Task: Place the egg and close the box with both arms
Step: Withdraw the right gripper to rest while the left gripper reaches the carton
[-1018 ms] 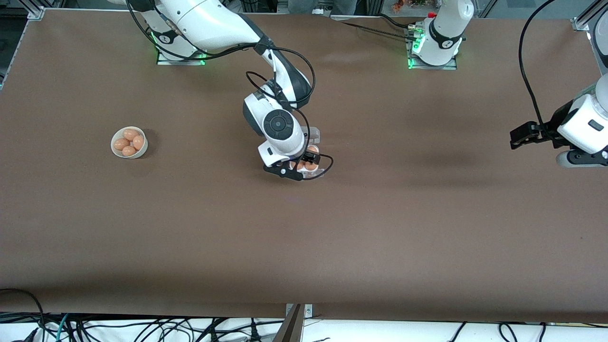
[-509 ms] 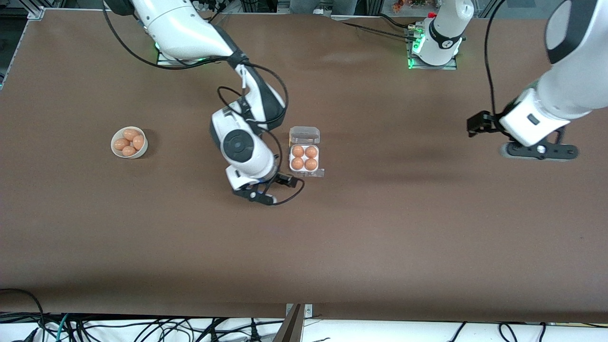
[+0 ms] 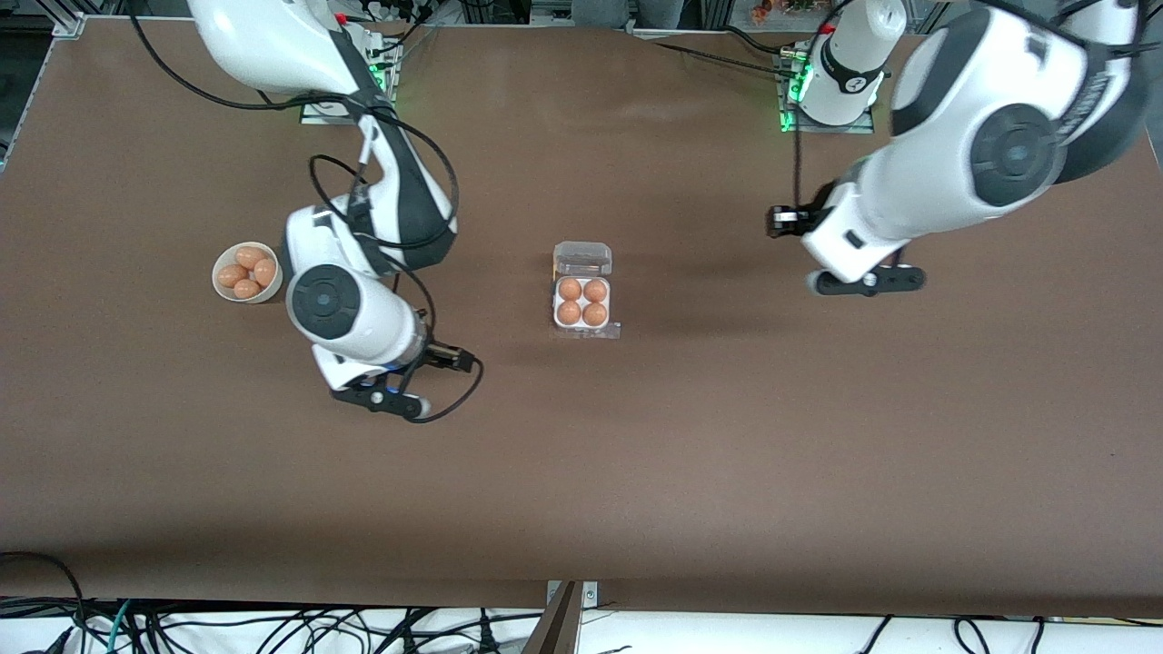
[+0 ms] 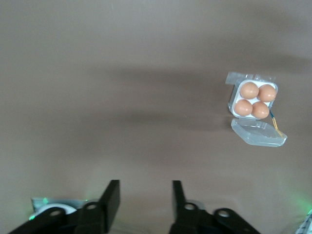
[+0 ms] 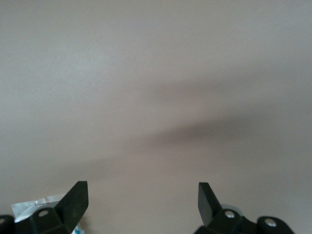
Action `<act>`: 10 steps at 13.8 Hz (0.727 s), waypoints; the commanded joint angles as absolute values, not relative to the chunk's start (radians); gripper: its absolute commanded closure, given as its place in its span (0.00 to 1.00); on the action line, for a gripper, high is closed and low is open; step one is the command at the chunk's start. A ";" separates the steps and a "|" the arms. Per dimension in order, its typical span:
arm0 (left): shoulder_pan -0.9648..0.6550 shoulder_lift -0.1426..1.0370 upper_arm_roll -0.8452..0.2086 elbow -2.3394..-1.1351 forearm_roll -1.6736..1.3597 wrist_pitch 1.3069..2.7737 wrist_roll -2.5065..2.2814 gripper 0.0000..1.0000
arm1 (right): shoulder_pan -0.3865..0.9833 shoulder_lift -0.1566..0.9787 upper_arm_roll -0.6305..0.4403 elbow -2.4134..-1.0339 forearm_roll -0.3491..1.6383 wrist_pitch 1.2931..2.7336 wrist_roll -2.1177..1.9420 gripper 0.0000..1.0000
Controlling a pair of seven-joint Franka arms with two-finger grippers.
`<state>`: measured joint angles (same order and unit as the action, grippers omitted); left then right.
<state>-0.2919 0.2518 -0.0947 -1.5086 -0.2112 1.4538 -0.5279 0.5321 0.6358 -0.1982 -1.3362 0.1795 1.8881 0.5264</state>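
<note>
The box (image 3: 582, 313) sits mid-table, its white tray holding a brown egg (image 3: 570, 289) in every cell. Its clear lid (image 3: 582, 258) lies open, hinged back on the side toward the robots' bases. My right gripper (image 3: 382, 400) is open and empty over bare table, between the box and the bowl, apart from both. My left gripper (image 3: 866, 282) is open and empty over bare table toward the left arm's end, apart from the box. The left wrist view shows the box (image 4: 253, 100), its open lid (image 4: 258, 132) and my left gripper (image 4: 144, 192). The right wrist view shows my right gripper (image 5: 141, 195) over bare table.
A round white bowl (image 3: 223, 289) with several brown eggs stands toward the right arm's end of the table, close to the right arm's elbow. Cables hang along the table edge nearest the front camera.
My right gripper has drawn away from the box toward the right arm's end, leaving every cell filled. My left arm has swung in from the table's end toward the box.
</note>
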 commanded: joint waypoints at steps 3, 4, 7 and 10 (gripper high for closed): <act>-0.478 0.337 -0.083 -1.480 -0.230 1.424 -0.718 0.99 | 0.322 0.355 -0.081 -1.599 0.034 1.882 0.309 0.00; -0.509 0.353 -0.083 -1.482 -0.232 1.420 -0.718 0.99 | 0.295 0.284 -0.077 -1.661 -0.001 1.891 0.273 0.00; -0.555 0.417 -0.083 -1.480 -0.325 1.420 -0.738 1.00 | 0.177 0.122 -0.045 -1.769 -0.029 1.884 0.099 0.00; -0.604 0.489 -0.083 -1.480 -0.386 1.428 -0.741 1.00 | 0.118 0.034 -0.046 -1.744 -0.043 1.755 0.020 0.00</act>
